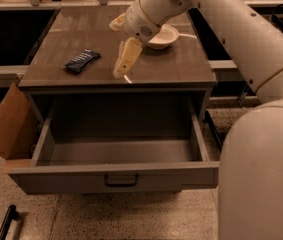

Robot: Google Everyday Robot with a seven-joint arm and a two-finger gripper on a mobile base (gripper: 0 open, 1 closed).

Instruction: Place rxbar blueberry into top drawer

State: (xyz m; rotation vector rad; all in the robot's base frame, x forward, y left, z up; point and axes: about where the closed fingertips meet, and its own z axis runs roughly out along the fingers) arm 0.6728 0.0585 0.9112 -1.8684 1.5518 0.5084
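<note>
The rxbar blueberry (82, 60), a small dark flat bar, lies on the left part of the cabinet top (181, 66). The top drawer (116, 176) stands pulled out below it, its inside bare, with a small dark pull handle at the front centre. My gripper (121, 70) hangs over the middle of the cabinet top, pointing down, to the right of the bar and apart from it. It holds nothing.
A white bowl (162, 36) sits at the back right of the cabinet top, partly behind my arm. A brown cardboard flap (3, 126) leans at the drawer's left side. A dark bar (5, 223) lies on the floor at lower left.
</note>
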